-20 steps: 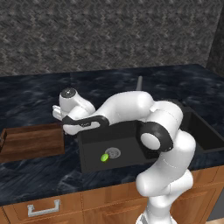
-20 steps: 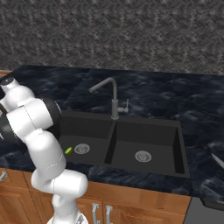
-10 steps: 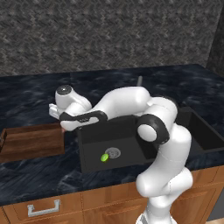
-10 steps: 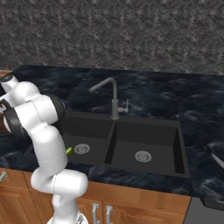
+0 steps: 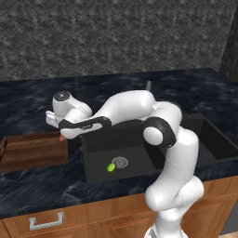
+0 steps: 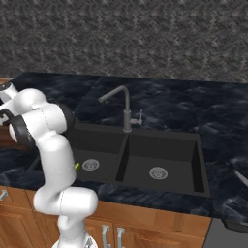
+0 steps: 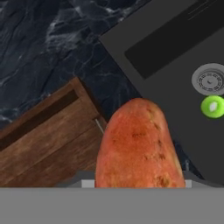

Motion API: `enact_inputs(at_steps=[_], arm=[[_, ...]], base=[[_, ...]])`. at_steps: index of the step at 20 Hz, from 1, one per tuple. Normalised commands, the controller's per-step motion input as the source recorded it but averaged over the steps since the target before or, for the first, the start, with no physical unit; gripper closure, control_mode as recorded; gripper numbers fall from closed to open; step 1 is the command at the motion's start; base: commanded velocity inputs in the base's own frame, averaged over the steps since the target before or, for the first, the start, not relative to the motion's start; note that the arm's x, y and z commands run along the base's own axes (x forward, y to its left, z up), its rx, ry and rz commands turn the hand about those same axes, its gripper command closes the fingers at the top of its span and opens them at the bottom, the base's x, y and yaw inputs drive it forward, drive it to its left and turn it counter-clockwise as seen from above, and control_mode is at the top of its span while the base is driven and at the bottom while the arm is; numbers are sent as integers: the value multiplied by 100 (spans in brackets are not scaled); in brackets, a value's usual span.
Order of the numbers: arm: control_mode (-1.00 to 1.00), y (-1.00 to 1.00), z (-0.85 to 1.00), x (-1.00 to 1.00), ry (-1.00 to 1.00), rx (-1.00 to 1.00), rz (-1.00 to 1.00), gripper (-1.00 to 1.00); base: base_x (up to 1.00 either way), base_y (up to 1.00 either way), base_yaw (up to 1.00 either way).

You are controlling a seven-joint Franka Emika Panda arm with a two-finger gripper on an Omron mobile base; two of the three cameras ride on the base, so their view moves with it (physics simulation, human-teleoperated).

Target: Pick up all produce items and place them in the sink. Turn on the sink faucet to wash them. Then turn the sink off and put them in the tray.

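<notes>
The dark marble surface (image 5: 28, 190) carries the black sink (image 5: 97, 172) and, just left of it, the wooden tray (image 5: 32, 151). The step in hand looks like the last one, moving washed produce to the tray. The pincer (image 5: 62, 136) grasps the orange-red piece (image 7: 138, 146) over the tray's far right corner; next it should lower and let go. The lime-like piece (image 5: 111, 167) lies by the left drain (image 5: 120, 161).

Counter (image 5: 28, 100): dark blue-black marbled stone, over wooden cabinets (image 5: 69, 216). Set into it: black double-basin sink (image 6: 160, 145), grey faucet (image 6: 123, 104) behind the divider. Lying on it, just left of the sink: shallow brown wooden tray (image 5: 30, 151).
</notes>
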Motion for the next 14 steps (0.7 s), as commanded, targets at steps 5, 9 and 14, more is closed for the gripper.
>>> enact_inputs(at_steps=[5,9,14], arm=[[-100,29,-38,11,0,-7,0,100],[-100,31,-17,13,2,-2,0,100],[-100,33,-4,10,9,-2,0,100]], base=[[0,0,0],[0,0,0],[0,0,0]])
